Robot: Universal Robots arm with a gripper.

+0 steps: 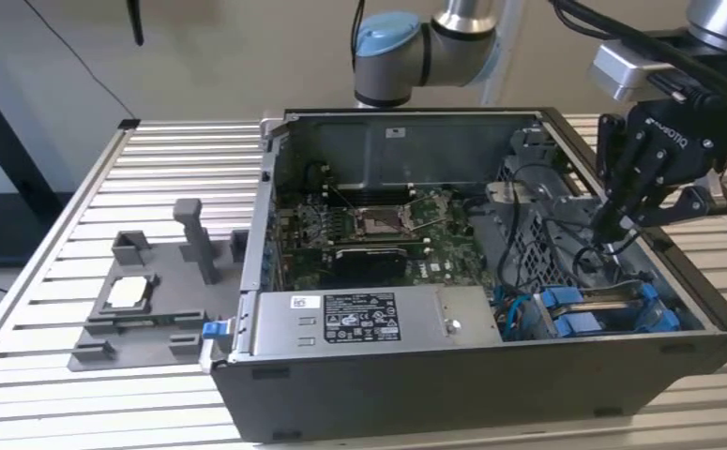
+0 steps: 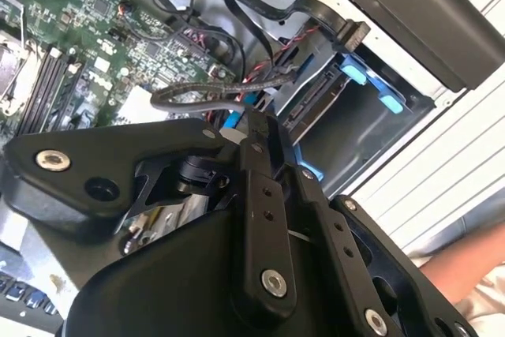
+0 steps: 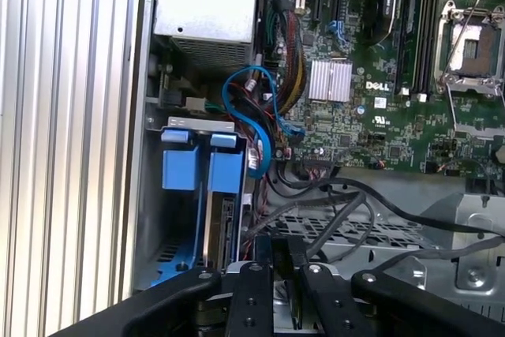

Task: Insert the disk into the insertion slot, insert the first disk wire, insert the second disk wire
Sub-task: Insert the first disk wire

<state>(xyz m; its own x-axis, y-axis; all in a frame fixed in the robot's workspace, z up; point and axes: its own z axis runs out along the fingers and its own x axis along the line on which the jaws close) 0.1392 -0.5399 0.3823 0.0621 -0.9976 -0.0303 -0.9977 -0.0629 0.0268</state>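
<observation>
Nearest to me in the exterior view is the dark front wall of the open computer case (image 1: pixel 463 394), which lies on the slatted table (image 1: pixel 37 403). Just behind that wall sits the silver box (image 1: pixel 351 323) with its sticker. Beside it, toward the exterior view's right, is the slot (image 3: pixel 177 230) with its blue latches. The disk (image 3: pixel 225 175) stands edge-on inside the slot, with its blue bracket at the mouth, and a blue wire (image 3: pixel 252 108) loops just beside it.

A little farther in, the gripper (image 1: pixel 607 228) hangs inside the case over a tangle of grey wires (image 3: pixel 339 211). Its fingertips (image 2: pixel 254 128) look nearly closed, tip close to tip. I cannot tell whether a wire is caught between them.

Beyond lies the green circuit board (image 1: pixel 376 220). On the table at the exterior view's left, a grey holder (image 1: pixel 150 328) carries a small square chip (image 1: pixel 129 293). Farthest back is the arm (image 1: pixel 401 52).
</observation>
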